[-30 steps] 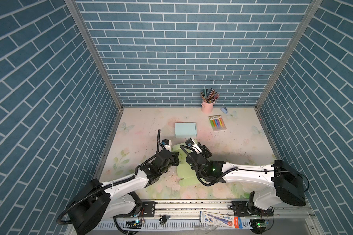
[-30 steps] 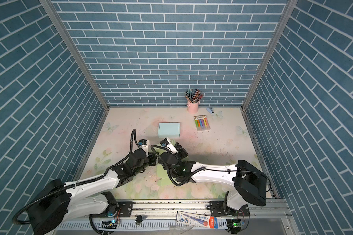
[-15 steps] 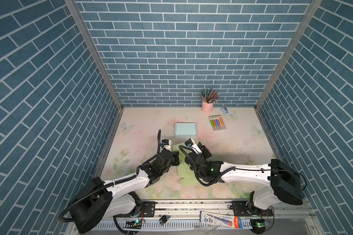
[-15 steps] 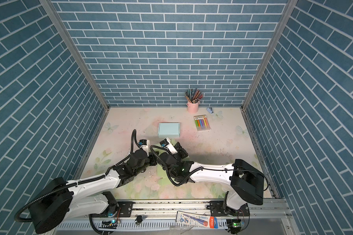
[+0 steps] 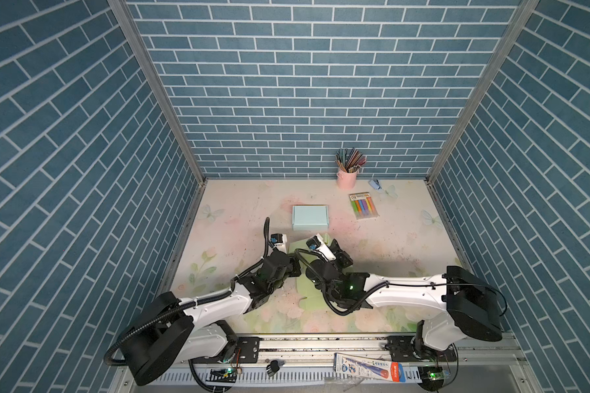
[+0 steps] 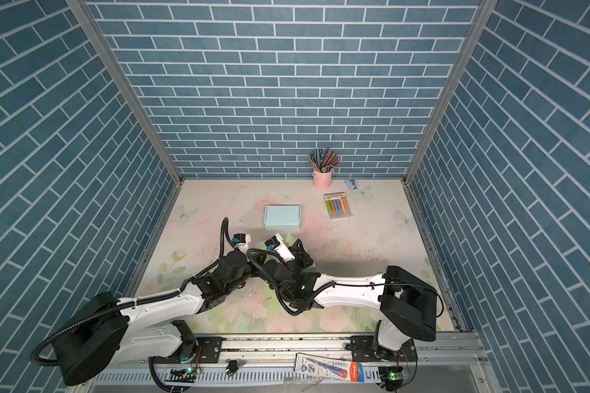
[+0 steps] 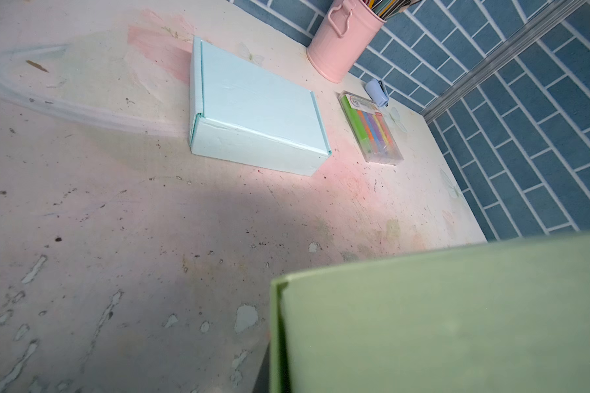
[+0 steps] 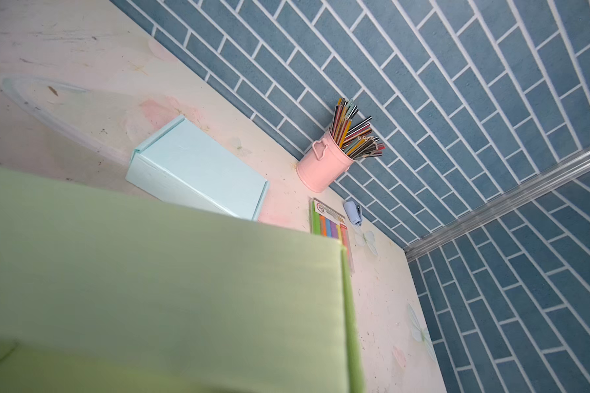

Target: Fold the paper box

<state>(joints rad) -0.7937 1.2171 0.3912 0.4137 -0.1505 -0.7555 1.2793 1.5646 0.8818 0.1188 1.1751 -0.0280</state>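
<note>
Left gripper (image 5: 292, 267) is sitting pressed together at the edge of the green paper box (image 5: 309, 297); whether it is pinching card is not showing. Right gripper (image 5: 341, 255) is working just beside it, its opening not readable from above. Box is held up off the worktop (image 5: 389, 245), tilted, between both grippers: one long panel (image 7: 440, 323) standing up close ahead of both, a narrow side flap (image 7: 276, 340) showing at its end. Judging progress as early to middle: one wall raised; remaining walls, tuck-ins and lid looking undone. Beyond the grippers a pale blue box (image 5: 309, 217) is sitting fully closed. Farther beyond, a marker pack (image 5: 364, 206) is showing a printed label, and behind the grippers a packet (image 5: 372, 369) on the rail (image 5: 321, 343) is carrying print; neither is resolving into readable words.
</note>
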